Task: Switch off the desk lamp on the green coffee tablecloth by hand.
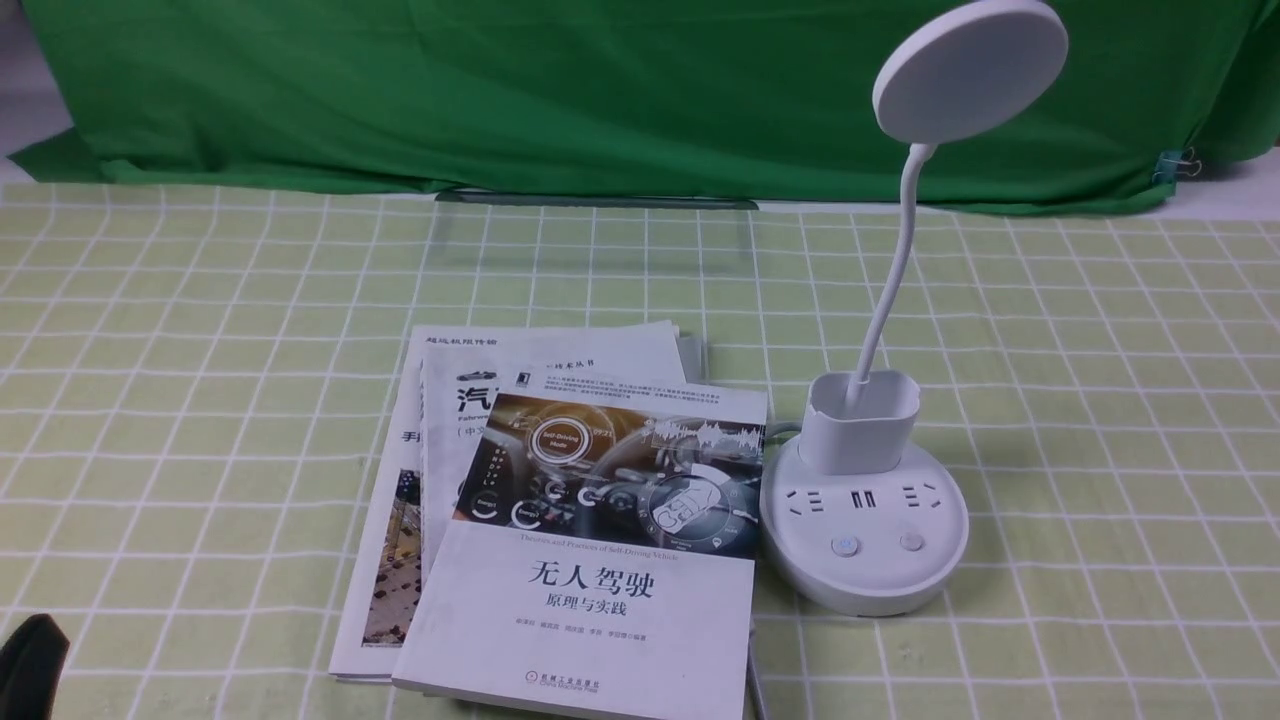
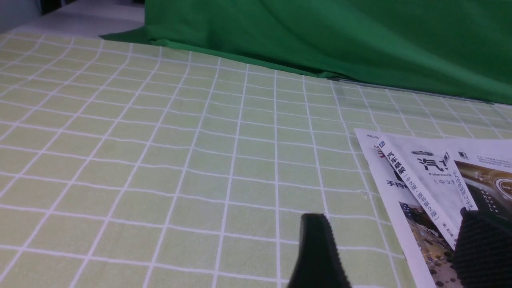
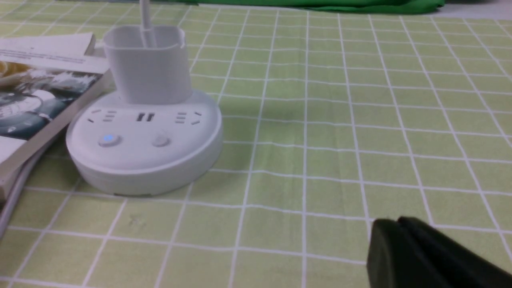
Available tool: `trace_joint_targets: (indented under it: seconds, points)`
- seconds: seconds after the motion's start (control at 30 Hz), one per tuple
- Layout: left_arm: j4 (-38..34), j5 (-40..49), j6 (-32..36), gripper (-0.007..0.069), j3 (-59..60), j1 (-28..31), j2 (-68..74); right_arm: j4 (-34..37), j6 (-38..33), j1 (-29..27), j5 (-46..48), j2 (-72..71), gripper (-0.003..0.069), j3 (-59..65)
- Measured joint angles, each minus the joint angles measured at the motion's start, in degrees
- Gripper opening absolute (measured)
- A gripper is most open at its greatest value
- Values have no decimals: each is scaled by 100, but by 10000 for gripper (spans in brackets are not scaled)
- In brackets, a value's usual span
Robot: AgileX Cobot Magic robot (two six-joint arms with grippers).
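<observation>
1. Desk lamp [image 1: 865, 520], one: white disc head, thin bent neck, cup holder, round base on the green coffee tablecloth [image 1: 1100, 400]. Seen from the right wrist, it sits ahead of the right claw [image 3: 400, 244], well apart from it.
2. Buttons, two, on the base front: one glows blue [image 3: 109, 139], the other [image 3: 161, 141] is unlit. Which one switches the light cannot be told.
3. Right claw, one: black fingers pressed together, holding nothing, low over the cloth.
4. Left claw [image 2: 392, 244], one: fingers spread apart, empty, with the books' edge just behind its far finger.
5. Books [image 1: 590, 560], three at least, fanned in a stack touching the lamp base; a grey cable [image 3: 16, 188] runs under their corner.
6. Step in hand, judged: approach with the right claw. Keep it shut, come down vertically on one button with a short, light press, so the base does not slide into the books.
</observation>
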Motion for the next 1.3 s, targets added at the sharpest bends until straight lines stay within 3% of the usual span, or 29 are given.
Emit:
trace_joint_targets:
  seconds: [1.3]
  points:
    - [0,0,0,410,0,0,0,0,0,0,21,0,165,0]
